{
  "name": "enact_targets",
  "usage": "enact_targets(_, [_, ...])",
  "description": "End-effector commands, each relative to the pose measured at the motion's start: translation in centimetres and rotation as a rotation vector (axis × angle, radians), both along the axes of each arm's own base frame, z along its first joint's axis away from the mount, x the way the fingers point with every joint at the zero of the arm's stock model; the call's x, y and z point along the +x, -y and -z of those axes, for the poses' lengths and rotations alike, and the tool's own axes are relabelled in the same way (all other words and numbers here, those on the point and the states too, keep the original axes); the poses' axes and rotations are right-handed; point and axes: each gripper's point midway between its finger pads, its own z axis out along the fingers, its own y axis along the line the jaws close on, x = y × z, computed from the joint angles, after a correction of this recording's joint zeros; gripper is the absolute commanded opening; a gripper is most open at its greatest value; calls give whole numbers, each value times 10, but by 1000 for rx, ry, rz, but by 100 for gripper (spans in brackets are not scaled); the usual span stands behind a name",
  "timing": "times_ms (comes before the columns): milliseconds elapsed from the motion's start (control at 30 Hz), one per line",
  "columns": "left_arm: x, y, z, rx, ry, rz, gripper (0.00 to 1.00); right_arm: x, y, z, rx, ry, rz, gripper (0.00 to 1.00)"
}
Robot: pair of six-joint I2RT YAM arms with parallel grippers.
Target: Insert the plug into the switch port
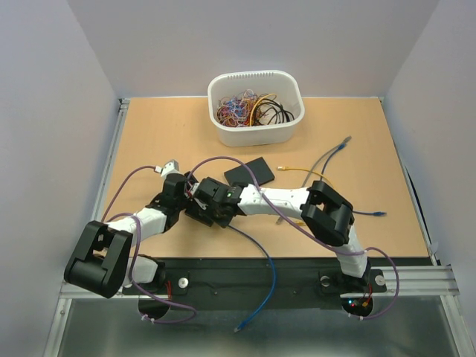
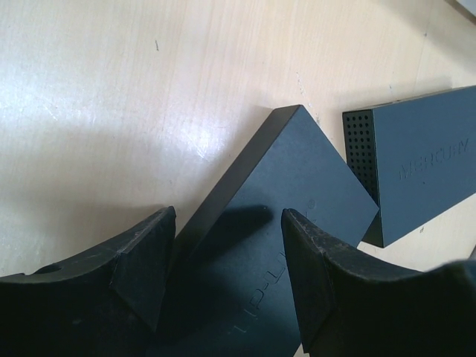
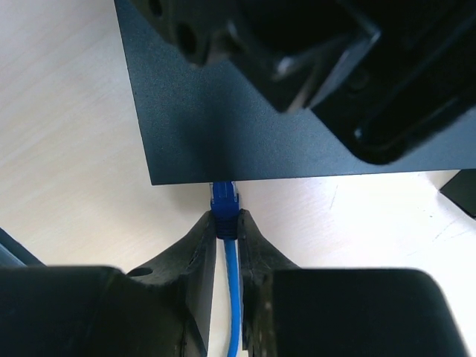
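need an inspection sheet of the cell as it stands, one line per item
Surface: wooden table, small marks, otherwise bare where visible.
Job's things: black switch lies flat; blue plug meets one edge of it, seating cannot be told.
Clutter: second black switch, marked MERCURY, beside the first; white bin of tangled cables at the far edge.
Grippers: left gripper closed on the black switch; right gripper shut on the blue plug.
Cables: blue cable trails back from the plug; yellow cable and grey-blue cable lie loose on the right.
Surroundings: white walls on three sides; nothing else seen.
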Motion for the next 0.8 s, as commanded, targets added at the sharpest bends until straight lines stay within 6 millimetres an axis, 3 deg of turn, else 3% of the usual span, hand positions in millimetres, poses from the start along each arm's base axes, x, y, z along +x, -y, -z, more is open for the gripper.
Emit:
enact_targets(0, [-67,53,27,-86,-179,250,69,79,-89,-85,421,207,97,0])
enact_targets(133, [-70,59,26,-101,-182,256,69,90,-106,-106,495,228,110,1])
enact_targets(300, [-70,66,24,-116,-183,273,69,97,-120,-105,553,236,113,0])
enact_targets(400, [-73,72,23,-138,-180,298,69,99,-129,-117,652,259,107,0])
enact_targets(433, [-74,74,24,-142,-183,307,69,96,-124,-113,660,261,106,0])
enact_targets(533, [-76,80,24,-153,-176,334,69,87,-123,-139,836,315,50,0])
enact_targets(633, [-81,84,23,-176,-174,369,69,87,-114,-152,914,353,31,0])
enact_targets(767, [-81,88,19,-185,-163,387,69,83,-109,-152,940,338,-5,0])
